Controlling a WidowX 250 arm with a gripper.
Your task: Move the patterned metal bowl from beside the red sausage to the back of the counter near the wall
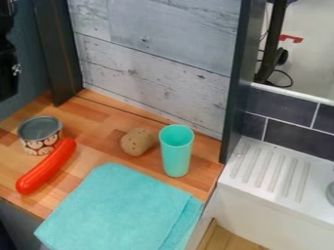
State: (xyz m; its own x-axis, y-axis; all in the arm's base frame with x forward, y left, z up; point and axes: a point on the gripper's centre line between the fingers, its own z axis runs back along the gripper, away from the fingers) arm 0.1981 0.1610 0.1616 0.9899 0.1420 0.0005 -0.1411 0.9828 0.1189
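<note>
Tin can is what we find nearest to the black gripper, which shows in part at the ten o'clock edge, above the counter; we cannot tell whether it is clenched or released. The can stands upright at nine o'clock on the wooden counter, its grey top facing up and its side patterned. Against its four o'clock side we see the upper end of a red sausage, so close that we cannot tell whether they touch; the sausage slants down toward seven o'clock.

Farther out, near the middle, we have a brown, speckled potato, and just beside it, toward three o'clock, an upright turquoise cup. At seven o'clock we see a folded turquoise towel, lying partly over the counter's front edge. A grey plank wall rises at twelve o'clock, dark tiles line three o'clock, and a white ridged drainboard lies at four o'clock.
</note>
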